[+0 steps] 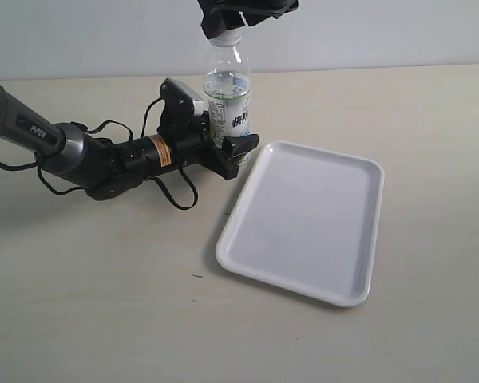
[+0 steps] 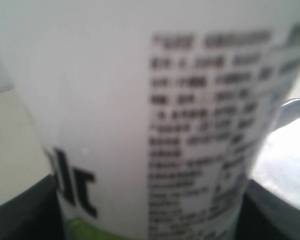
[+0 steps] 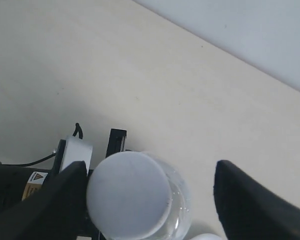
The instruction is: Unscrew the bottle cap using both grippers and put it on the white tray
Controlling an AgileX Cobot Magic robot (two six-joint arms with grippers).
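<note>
The cap (image 3: pixel 127 195) sits on the neck of the bottle (image 1: pixel 227 88), which is held upright above the worktop (image 1: pixel 104 303). The right claw (image 3: pixel 152 192) hangs over the bottle's top with its jaws apart, one just beside the cap and the other well clear, so it looks off-centre. It should centre on the cap, close squarely on its side, then twist. The left claw (image 1: pixel 222 136) is clamped low on the bottle and must hold firm against the turn. The tray (image 1: pixel 303 223) lies just beside the bottle.
</note>
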